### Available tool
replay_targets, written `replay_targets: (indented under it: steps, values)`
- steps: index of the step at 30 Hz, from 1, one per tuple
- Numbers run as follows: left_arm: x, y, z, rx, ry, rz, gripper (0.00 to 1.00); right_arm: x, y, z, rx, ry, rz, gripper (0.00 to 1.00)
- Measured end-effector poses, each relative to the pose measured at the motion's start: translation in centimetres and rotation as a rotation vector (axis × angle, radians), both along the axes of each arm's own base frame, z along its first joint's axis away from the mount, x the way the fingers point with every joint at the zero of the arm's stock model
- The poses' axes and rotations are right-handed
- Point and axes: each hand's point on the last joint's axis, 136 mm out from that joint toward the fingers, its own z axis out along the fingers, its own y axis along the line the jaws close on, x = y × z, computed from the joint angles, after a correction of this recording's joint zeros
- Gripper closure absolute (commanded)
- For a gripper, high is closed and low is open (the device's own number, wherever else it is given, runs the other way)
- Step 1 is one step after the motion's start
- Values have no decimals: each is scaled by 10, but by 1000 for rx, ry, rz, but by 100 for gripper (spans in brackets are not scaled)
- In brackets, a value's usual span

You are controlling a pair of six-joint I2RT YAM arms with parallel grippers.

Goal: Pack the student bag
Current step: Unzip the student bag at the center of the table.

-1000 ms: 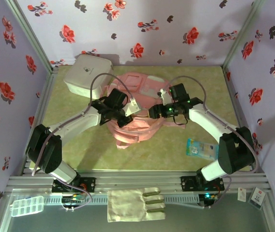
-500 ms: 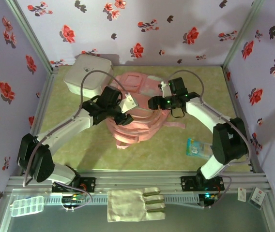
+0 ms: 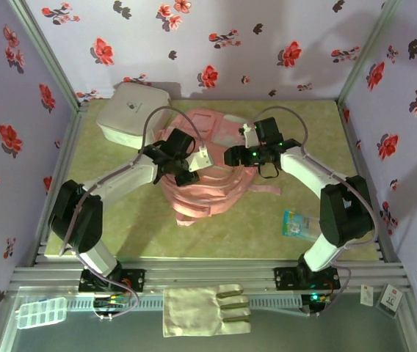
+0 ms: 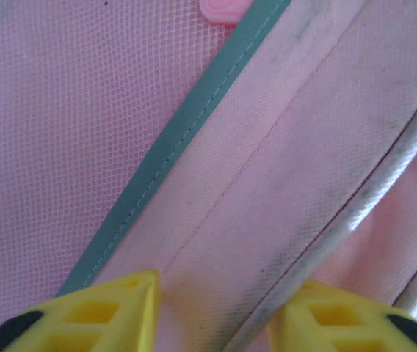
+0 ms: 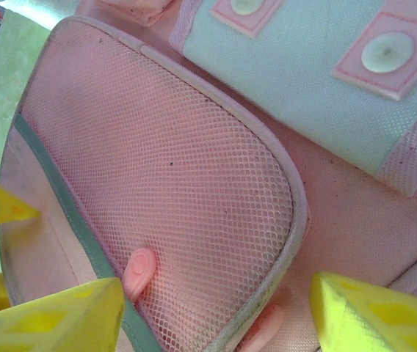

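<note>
Bag: student bag (image 3: 202,196) lies at centre frame on the table (image 3: 252,231).
Left end effector (image 4: 219,319): fingers apart, straddling a pink band beside the teal piping (image 4: 172,154); nothing pinched.
Right end effector (image 5: 216,323): fingers wide apart above the mesh pocket (image 5: 179,169).
Step, likely: taking an edge to open the bag.
Doing it well: close on one fabric layer only, lift slowly, right side steadying.

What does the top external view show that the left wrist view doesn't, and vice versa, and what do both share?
Top external, not left wrist: the white box, the blue packet, the green table and the right gripper. Left wrist, not top external: the teal trim with its stitching, and the mesh weave. Both: the student bag and the left gripper, open over it.
</note>
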Motion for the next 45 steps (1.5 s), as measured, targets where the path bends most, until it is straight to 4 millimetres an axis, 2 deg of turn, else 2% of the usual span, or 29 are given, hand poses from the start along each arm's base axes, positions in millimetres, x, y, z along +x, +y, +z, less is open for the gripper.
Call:
replay_targets:
  steps: [3,7,17,23,28,32,39,42,45]
  values:
    - [5,-1,3,-17,-11,14,81,3,3,1,4,-5,12,32]
    - [12,2,7,-54,-11,39,86,8,11,-3,20,5,46,30]
    - [17,11,11,-159,14,119,89,-1,25,-4,86,25,134,26]
    - [15,11,9,-171,32,126,90,-24,25,-3,110,14,180,31]
    - [14,11,9,-172,35,124,90,-35,23,-1,123,4,199,43]
    - [14,11,8,-172,35,124,91,-39,21,-2,120,-3,211,44]
    - [15,11,9,-180,41,134,91,-51,19,-7,97,-9,258,40]
    - [15,10,8,-180,49,136,91,-55,19,-8,90,-18,274,43]
    - [15,10,8,-180,59,140,91,-57,19,-7,82,-30,289,51]
